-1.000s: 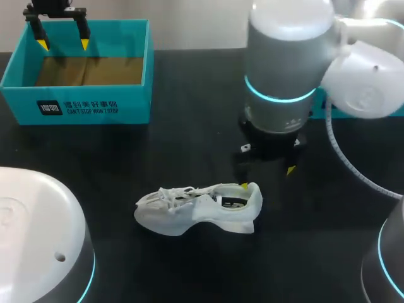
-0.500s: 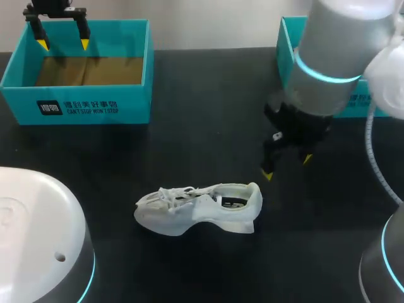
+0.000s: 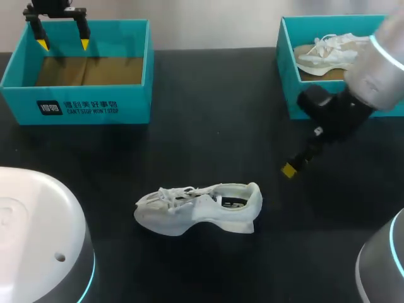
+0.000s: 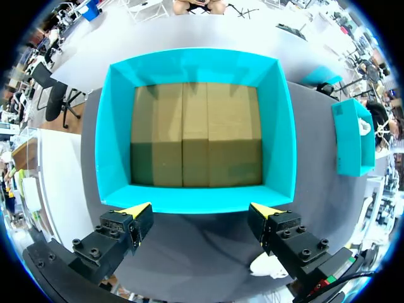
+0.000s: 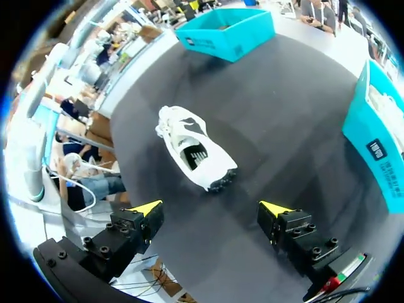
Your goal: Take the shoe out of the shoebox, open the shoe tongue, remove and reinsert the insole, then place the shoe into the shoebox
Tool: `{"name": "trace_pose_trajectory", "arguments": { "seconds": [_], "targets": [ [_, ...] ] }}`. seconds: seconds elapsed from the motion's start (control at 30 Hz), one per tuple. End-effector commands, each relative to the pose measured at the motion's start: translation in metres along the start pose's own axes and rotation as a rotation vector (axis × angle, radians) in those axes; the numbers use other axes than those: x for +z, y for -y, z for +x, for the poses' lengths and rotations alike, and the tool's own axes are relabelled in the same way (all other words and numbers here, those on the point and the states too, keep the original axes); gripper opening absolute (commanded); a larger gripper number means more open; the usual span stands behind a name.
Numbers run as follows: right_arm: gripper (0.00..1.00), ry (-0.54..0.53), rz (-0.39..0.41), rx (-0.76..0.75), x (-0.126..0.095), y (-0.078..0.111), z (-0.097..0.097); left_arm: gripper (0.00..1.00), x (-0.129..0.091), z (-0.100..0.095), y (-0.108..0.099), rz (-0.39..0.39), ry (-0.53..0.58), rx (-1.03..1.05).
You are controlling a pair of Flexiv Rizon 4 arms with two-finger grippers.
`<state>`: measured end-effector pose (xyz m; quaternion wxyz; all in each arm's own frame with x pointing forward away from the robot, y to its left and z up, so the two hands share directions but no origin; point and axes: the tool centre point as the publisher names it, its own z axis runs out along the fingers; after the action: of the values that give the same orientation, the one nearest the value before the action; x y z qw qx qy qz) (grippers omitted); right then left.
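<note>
White laced shoe [image 3: 201, 208] on matte black table [image 3: 208, 113] (left pincer [image 4: 202, 209], right pincer [image 5: 211, 207] apart)

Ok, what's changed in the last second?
The right gripper drew away from the shoe's heel, rightward toward the right shoebox, open and empty. The shoe has not moved; the left gripper stayed open above the left shoebox.

The white shoe [image 3: 197, 212] sits on its sole, well apart from the open, empty teal shoebox [image 3: 88, 108].
</note>
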<state>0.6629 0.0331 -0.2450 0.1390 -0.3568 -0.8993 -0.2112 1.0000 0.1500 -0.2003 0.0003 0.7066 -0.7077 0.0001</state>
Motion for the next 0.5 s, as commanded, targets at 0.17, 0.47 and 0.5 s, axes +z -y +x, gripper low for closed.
{"name": "trace_pose_trajectory", "arguments": {
  "seconds": [0.17,0.47,0.5],
  "targets": [
    [1.00,-0.168,-0.203,-0.002,0.0015,0.0279,-0.0039,1.00,-0.0002,0.0000,0.0000,0.000,0.000,-0.001],
    [1.00,-0.168,-0.203,-0.002,0.0015,0.0279,-0.0039,1.00,-0.0002,0.0000,0.0000,0.000,0.000,-0.001],
    [1.00,-0.146,-0.245,-0.030,0.0027,0.0295,-0.0080,1.00,-0.0002,0.0000,0.0000,0.000,0.000,-0.001]
  ]
}}
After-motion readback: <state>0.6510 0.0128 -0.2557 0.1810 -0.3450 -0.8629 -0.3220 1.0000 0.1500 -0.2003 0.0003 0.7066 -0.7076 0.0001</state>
